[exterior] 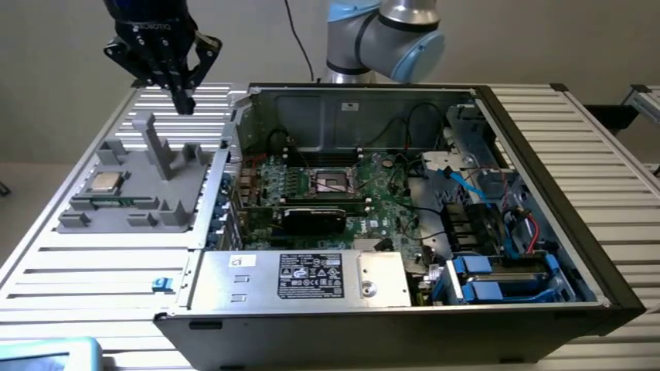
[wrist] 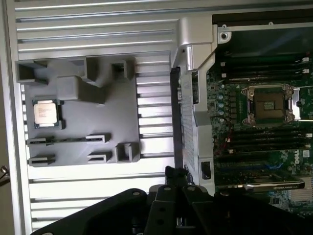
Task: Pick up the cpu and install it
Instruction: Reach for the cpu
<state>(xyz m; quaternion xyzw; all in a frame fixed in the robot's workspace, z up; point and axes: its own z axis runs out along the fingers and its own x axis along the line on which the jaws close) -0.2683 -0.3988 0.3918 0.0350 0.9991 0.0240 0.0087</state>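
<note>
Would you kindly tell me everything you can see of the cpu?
The cpu is a small, flat, square chip with a shiny silver metal top and a thin tan-green rim. It lies flat, top upward, in a recess of the grey plastic fixture beside the open computer case, at the exterior view's left. Only the fixture touches it; the shut gripper hangs above the fixture, apart from it.

I'm looking at a bench point(exterior: 93, 270) of ribbed silver slats. Below the claw point(exterior: 184, 99), a grey moulded holder point(exterior: 144, 189) lies flat on the slats. To the exterior view's right of the claw, just beside the holder, stands the open computer case point(exterior: 361, 336). A small blue clip point(exterior: 160, 284) sits on the bench, well forward of the claw, by the case's front corner.
</note>
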